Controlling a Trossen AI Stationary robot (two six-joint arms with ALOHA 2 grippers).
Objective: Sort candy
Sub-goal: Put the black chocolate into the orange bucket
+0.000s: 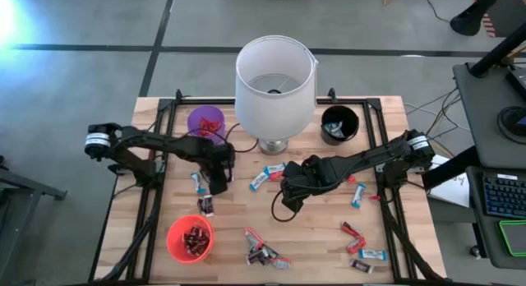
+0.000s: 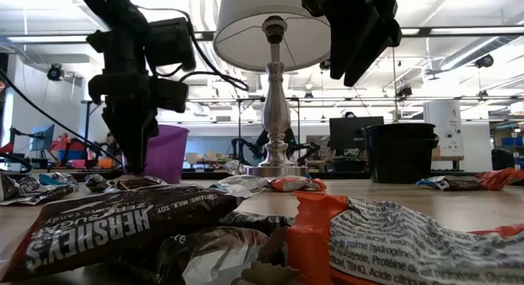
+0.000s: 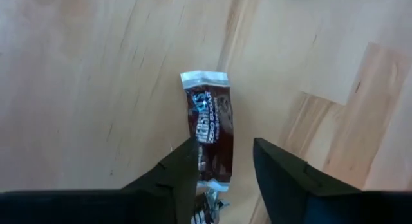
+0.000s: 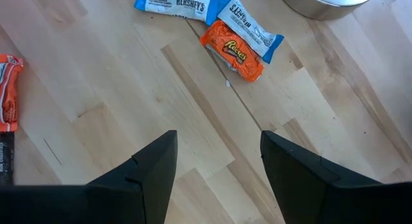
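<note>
two hands over table (image 1: pixel 164 113) | left hand (image 3: pixel 224 161) apart, straddling brown candy (image 3: pixel 209 124) | right hand (image 4: pixel 217 153) apart, empty

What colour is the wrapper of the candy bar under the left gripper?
Dark brown with white crimped ends; the candy bar shows best in the left wrist view, beneath the left gripper.

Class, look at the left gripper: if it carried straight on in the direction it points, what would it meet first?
Most likely the brown Hershey's candy lying on the wooden table, directly ahead of the open left gripper; how far above it the gripper hangs is unclear.
</note>
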